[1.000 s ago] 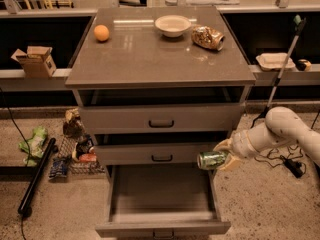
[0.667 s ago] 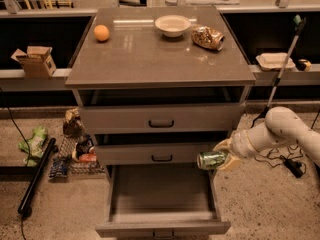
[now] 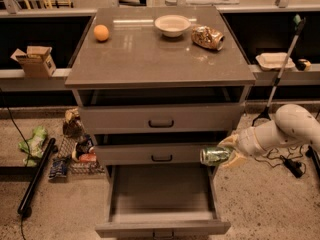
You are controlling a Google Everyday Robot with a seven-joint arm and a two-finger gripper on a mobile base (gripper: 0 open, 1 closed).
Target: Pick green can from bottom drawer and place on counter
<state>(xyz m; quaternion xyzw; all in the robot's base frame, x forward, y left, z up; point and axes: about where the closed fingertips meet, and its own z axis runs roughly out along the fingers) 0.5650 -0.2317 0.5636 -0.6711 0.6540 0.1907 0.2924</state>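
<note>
- One pincer (image 3: 226, 155) is in your view, at the end of the pale arm (image 3: 280, 131), and it is clamped on the green can (image 3: 213, 156).
- You are holding the green can on its side in the air. It juts from the pincer toward the cabinet and touches no drawer that can be seen.
- Just below the pincer, on the can's side, is the near side wall of the bottom drawer (image 3: 160, 191). That drawer is pulled out and its plain grey floor is showing.
- Level with the pincer, just past the can, is the end of the middle drawer (image 3: 161, 154). The top drawer (image 3: 161, 119) sits above that, and each has a dark handle.
- Well above the pincer lies the surface (image 3: 150, 56). The green can is not on it.
- Three items rest on that surface, all well apart from the pincer:
  - an orange (image 3: 101, 32) at the corner farthest from the pincer;
  - a white bowl (image 3: 172, 25) near the back edge;
  - a dented gold-brown can (image 3: 207, 37) lying just beside the bowl.
</note>
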